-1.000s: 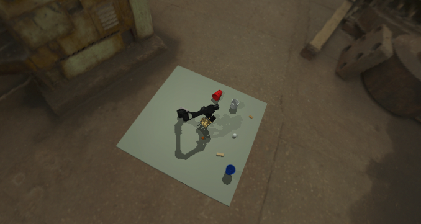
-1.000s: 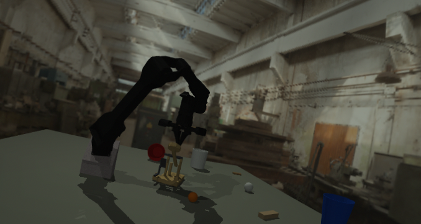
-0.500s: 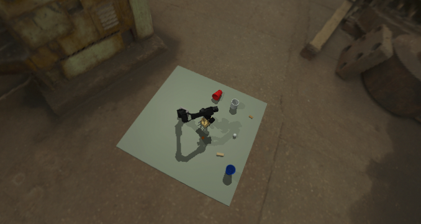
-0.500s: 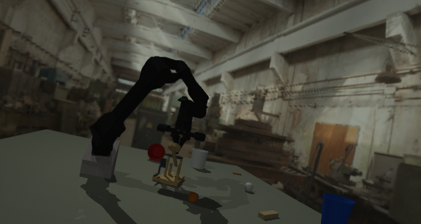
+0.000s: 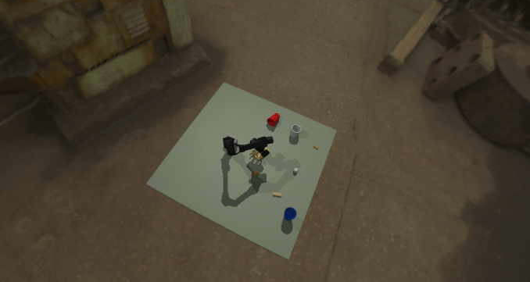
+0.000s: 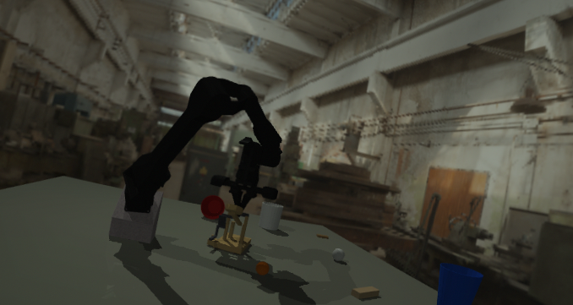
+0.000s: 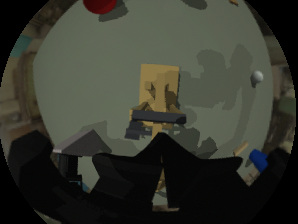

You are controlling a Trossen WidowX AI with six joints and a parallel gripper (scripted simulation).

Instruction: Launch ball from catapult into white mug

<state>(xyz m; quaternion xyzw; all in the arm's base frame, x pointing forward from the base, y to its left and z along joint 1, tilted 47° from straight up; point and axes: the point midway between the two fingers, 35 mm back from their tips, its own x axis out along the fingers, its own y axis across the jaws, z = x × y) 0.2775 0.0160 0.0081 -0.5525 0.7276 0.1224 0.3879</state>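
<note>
Tabletop (image 5: 195, 167) (image 6: 76, 219) (image 7: 75, 85): full outline only in top view. Hand (image 6: 242, 206) (image 7: 161, 135) clenched, nothing gripped, fingertips at catapult (image 5: 257, 155) (image 6: 230, 243) (image 7: 159, 75); contact unclear. White mug (image 5: 295, 131) (image 6: 271, 215) upright; body shows in top and exterior, not wrist. Orange ball (image 5: 256, 173) (image 6: 262, 268): small, round, on tabletop near catapult, unloaded; top and exterior show it, wrist doesn't.

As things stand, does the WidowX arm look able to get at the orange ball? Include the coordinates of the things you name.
Probably yes: the orange ball (image 5: 256, 173) (image 6: 262, 269) lies on the mat beside the catapult (image 5: 256, 155) (image 6: 230, 245) (image 7: 159, 82), nothing covering it. The pincer (image 6: 241, 210) (image 7: 161, 135) is shut over the catapult, so it would likely need to lift clear and open first.
</note>
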